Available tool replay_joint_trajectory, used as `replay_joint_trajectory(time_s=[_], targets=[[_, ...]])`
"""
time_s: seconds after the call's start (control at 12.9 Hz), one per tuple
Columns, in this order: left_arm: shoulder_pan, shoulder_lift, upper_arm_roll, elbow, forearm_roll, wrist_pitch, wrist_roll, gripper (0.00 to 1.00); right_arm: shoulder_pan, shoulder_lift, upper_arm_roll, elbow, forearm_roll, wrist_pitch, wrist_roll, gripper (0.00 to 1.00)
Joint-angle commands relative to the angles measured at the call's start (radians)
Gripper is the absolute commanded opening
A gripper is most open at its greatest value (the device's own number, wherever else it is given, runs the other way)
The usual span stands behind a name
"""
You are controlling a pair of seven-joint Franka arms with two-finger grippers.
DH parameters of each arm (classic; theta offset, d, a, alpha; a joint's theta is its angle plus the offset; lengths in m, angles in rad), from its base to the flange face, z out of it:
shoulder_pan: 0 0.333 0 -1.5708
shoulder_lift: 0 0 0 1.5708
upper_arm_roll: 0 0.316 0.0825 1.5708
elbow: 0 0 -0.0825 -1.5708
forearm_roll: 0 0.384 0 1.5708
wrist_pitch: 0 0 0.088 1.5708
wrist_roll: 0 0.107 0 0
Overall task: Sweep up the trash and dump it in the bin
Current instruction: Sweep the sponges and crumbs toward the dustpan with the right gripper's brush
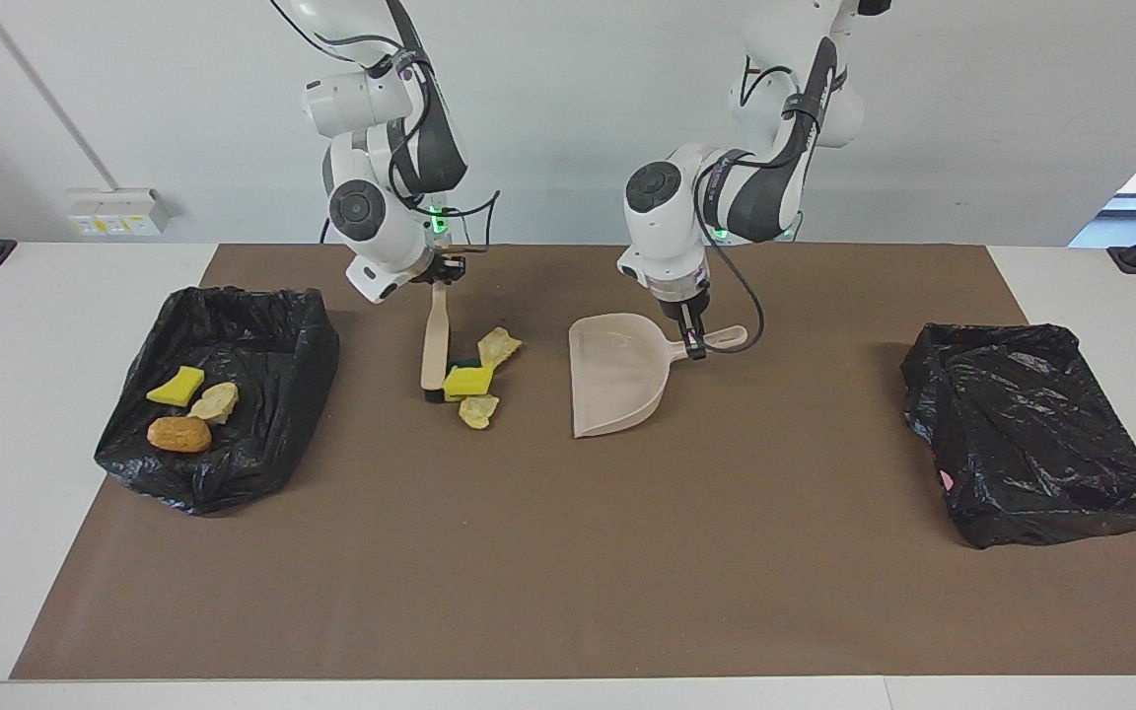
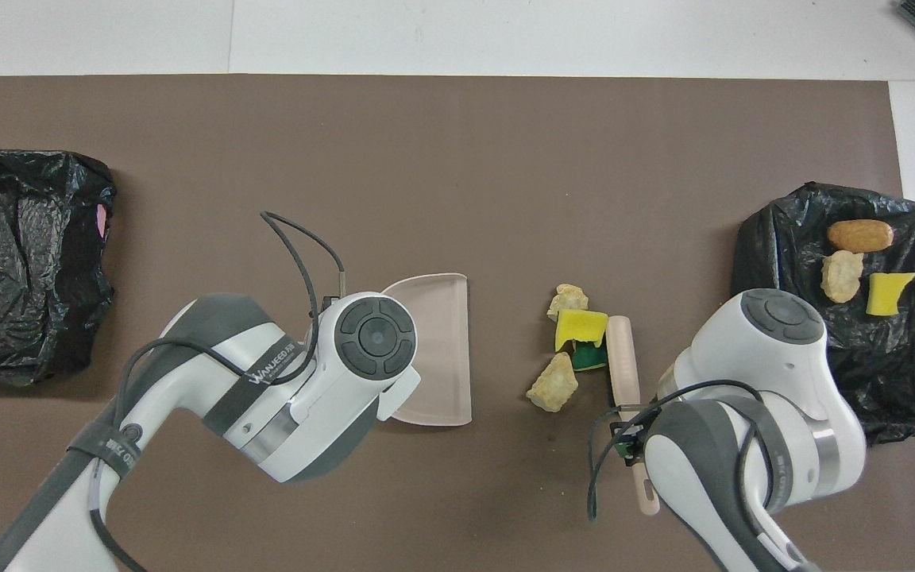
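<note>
- With three scraps already lying in the black-lined bin [image 1: 233, 463] at the right arm's end of the worktop [image 1: 548, 592], the step in hand is judged to be the sweep of the remaining pile into the dustpan [image 1: 617, 380].
- Right end effector [image 1: 441, 279]: clamped on the brush [image 1: 433, 340] handle. The bristle end is set down on the mat, touching the green-topped sponge [image 1: 464, 380].
- Left end effector [image 1: 691, 335]: clamped on the dustpan handle. The pan rests on the mat with its open mouth turned toward the pile, a stretch of bare mat left between.
- Loose trash: the green-topped sponge [image 2: 581, 330], with a yellow sponge piece on it, is pressed against the brush [image 2: 623, 357]. One pale crusty chunk [image 1: 499, 345] is seen nearer to the robots, touching the sponge. A second chunk [image 1: 477, 409] lies just beside the sponge, farther from the robots.
- Binned trash: yellow sponge piece [image 1: 177, 387], pale chunk [image 1: 215, 401] and golden-brown roll [image 1: 178, 434], grouped close together in the bin.
- A second black-lined bin [image 1: 1031, 444] is seen at the left arm's end. No trash is visible in it.
- Next move, as judged: the brush should be drawn toward the pan mouth, bristles kept low on the mat, so that all four pieces are carried together.
- The pan lip needs to be held flat on the mat, or brought closer to the pile, so nothing is pushed under it.
- Risk noted: the chunk farther from the robots sits at the edge of the bristle line and could be missed by one stroke.
</note>
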Motion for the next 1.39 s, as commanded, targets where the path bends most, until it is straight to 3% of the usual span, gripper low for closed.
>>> replay_joint_trajectory(time_s=[0.0, 0.15, 0.7, 1.0, 1.16, 1.31], targets=[[-0.01, -0.035, 0.01, -0.048, 0.012, 0.034, 0.024, 0.0, 0.08, 0.0, 0.003, -0.007, 0.009, 0.024, -0.049, 0.0], [-0.01, -0.038, 0.01, -0.053, 0.009, -0.001, 0.015, 0.0, 0.114, 0.003, 0.003, -0.004, 0.023, 0.056, -0.044, 0.0], [0.0, -0.051, 0.01, -0.053, -0.049, -0.109, -0.203, 0.0, 0.227, 0.018, 0.003, 0.022, 0.267, 0.064, -0.03, 0.0], [0.001, -0.051, 0.011, -0.053, -0.051, -0.107, -0.204, 0.0, 0.269, 0.077, 0.004, 0.14, 0.396, 0.055, 0.084, 0.0], [0.006, -0.051, 0.011, -0.053, -0.049, -0.113, -0.2, 0.0, 0.264, 0.091, 0.001, 0.224, 0.391, -0.013, 0.135, 0.0], [0.012, -0.054, 0.011, -0.054, -0.049, -0.135, -0.186, 0.0, 0.198, 0.084, -0.014, 0.328, 0.358, -0.179, 0.138, 0.0]])
